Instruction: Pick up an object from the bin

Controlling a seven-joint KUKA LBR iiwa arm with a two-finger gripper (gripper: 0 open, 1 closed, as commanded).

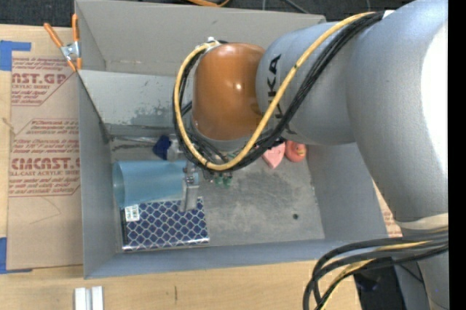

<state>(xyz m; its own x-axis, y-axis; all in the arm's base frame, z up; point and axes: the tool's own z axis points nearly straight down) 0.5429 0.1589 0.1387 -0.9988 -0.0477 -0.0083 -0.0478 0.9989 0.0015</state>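
Observation:
My gripper [191,193] reaches down below the orange wrist cover, at the left middle of the bin. Its tip is at the right edge of a pale blue translucent cup-like thing [145,181] lying on its side, and just above the top edge of a flat dark blue pad with a white lattice pattern [166,223]. The pad lies at the front left of the bin and carries a small white label at its left corner. A small blue and silver piece [163,148] lies just behind the cup, partly under the wrist.
Two pink things [275,156] [295,150] lie at the bin's middle right, half hidden by the arm. The arm and its cables cover the back and right of the bin. Bare grey floor shows at the front right.

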